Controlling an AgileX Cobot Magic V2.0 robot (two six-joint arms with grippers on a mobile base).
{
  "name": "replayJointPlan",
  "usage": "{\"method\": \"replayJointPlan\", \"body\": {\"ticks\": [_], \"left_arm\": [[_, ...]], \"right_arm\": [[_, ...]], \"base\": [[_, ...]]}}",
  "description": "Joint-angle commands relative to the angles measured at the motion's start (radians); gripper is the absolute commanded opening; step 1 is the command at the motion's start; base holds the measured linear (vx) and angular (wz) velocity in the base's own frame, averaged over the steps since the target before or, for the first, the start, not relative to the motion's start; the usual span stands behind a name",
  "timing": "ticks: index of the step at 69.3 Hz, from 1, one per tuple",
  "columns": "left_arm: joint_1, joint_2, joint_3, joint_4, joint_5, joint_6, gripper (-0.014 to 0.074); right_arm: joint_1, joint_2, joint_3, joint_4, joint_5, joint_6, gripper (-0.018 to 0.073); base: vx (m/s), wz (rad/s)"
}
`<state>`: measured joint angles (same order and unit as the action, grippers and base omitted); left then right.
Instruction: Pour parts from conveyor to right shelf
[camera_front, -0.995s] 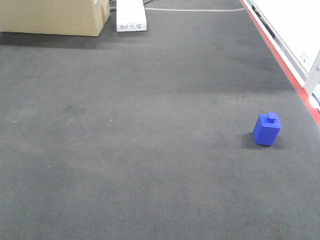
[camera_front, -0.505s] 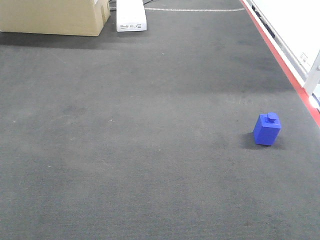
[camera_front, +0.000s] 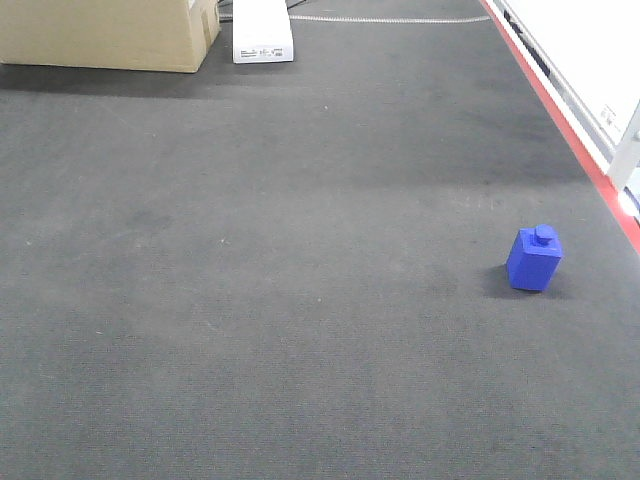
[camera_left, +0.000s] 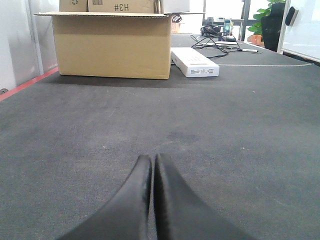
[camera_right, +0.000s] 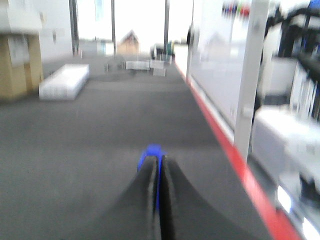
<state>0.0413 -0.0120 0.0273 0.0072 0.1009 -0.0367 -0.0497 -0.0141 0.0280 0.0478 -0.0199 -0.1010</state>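
Note:
The small bright-blue block (camera_front: 534, 258) with one round stud stands upright on the dark grey conveyor belt (camera_front: 300, 300), near the red strip (camera_front: 572, 130) on its right edge. Neither gripper shows in the front view. In the blurred right wrist view, my right gripper (camera_right: 159, 161) is shut and well above the belt. The block (camera_right: 152, 151) peeks out just beyond its tips, apart from them. My left gripper (camera_left: 152, 159) is shut and empty over bare belt (camera_left: 225, 130). The right shelf with its rollers and blue bins cannot be made out.
A cardboard box (camera_front: 110, 35) and a flat white box (camera_front: 262, 32) sit at the belt's far left; they also show in the left wrist view as the cardboard box (camera_left: 112, 45) and the white box (camera_left: 195, 62). A white post (camera_right: 247, 85) stands beyond the red strip.

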Motion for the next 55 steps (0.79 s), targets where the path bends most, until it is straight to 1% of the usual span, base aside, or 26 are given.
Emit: {"method": "replayJointPlan", "body": {"ticks": [1, 5, 9, 16, 21, 32, 44, 51, 55], "left_arm": [[-0.005, -0.013, -0.020, -0.007, -0.079, -0.008, -0.0006], [-0.005, -0.013, -0.020, -0.007, -0.079, -0.008, -0.0006], [-0.005, -0.013, -0.020, -0.007, -0.079, -0.008, -0.0006], [-0.005, -0.013, -0.020, -0.007, -0.079, -0.008, -0.0006], [-0.005, -0.013, -0.020, -0.007, -0.079, -0.008, -0.0006], [-0.005, -0.013, -0.020, -0.007, -0.079, -0.008, -0.0006], [-0.005, -0.013, -0.020, -0.007, -0.079, -0.008, -0.0006], [-0.005, -0.013, -0.020, -0.007, -0.079, -0.008, -0.0006], [-0.005, -0.013, -0.020, -0.007, -0.079, -0.008, -0.0006]], "right_arm": [[0.000, -0.002, -0.015, 0.001, -0.265, 0.002, -0.0005], [0.000, -0.002, -0.055, 0.000, -0.341, 0.002, -0.0005], [0.000, 0.002, -0.108, -0.001, -0.371, 0.002, -0.0005], [0.000, 0.045, -0.259, -0.002, -0.340, 0.002, -0.0005], [0.000, 0.119, -0.396, 0.000, -0.295, 0.002, -0.0005], [0.000, 0.379, -0.691, 0.001, -0.119, 0.002, -0.0005], [0.000, 0.719, -0.949, 0.001, 0.146, 0.003, 0.0016], [0.000, 0.905, -1.073, 0.001, 0.279, 0.003, 0.0088], [0.000, 1.007, -1.129, 0.002, 0.346, 0.003, 0.0170]], "base": [[0.00, 0.00], [0.00, 0.00], [0.00, 0.00], [0.00, 0.00], [0.00, 0.00], [0.00, 0.00], [0.00, 0.00], [0.00, 0.00], [0.00, 0.00]]}}
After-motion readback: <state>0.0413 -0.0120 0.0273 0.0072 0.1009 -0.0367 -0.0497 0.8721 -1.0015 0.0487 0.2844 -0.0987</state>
